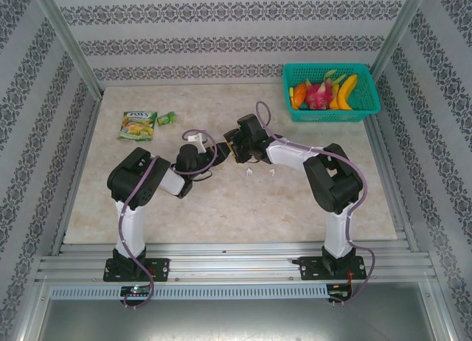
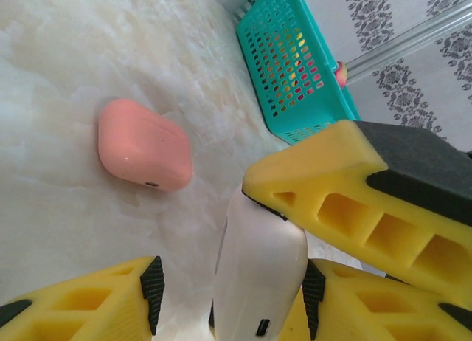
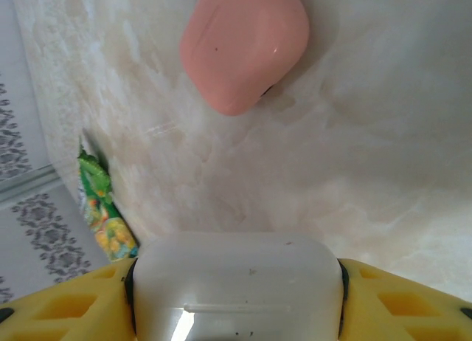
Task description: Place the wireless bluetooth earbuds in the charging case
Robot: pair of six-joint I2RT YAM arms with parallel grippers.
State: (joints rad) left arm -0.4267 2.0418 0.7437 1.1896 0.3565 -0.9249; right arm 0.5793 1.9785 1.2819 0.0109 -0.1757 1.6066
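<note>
Fingers of my right claw (image 3: 236, 300) are clamped on the white charging case (image 2: 259, 260), a black pad pressed against each of its sides. My left claw (image 2: 232, 300) sits around the same case from the opposite direction. Its jaws stand at middling width: one pad (image 2: 313, 288) is against the case, and the other has a clear gap of bare table between it and the shell. One yellow finger (image 2: 346, 201) of my right claw crosses just above the case in the left wrist view. The case's seam looks shut.

On the pale marbled table (image 1: 221, 215), just to the near side of where my two claws meet, lie two tiny white earbuds (image 1: 251, 171), close together, loose on the surface and outside any case. I cannot find the pink earbuds.

A little beyond the white case rests a salmon-pink charging case (image 2: 144, 144), lying flat with its lid shut, apart from both claws.

Farther off to my left lies a green and yellow snack packet (image 1: 138, 125), with a small green wrapped sweet (image 1: 167, 119) just beside it.

At the far right corner stands a teal plastic basket (image 1: 369, 112) holding colourful fruit (image 1: 324, 94).
</note>
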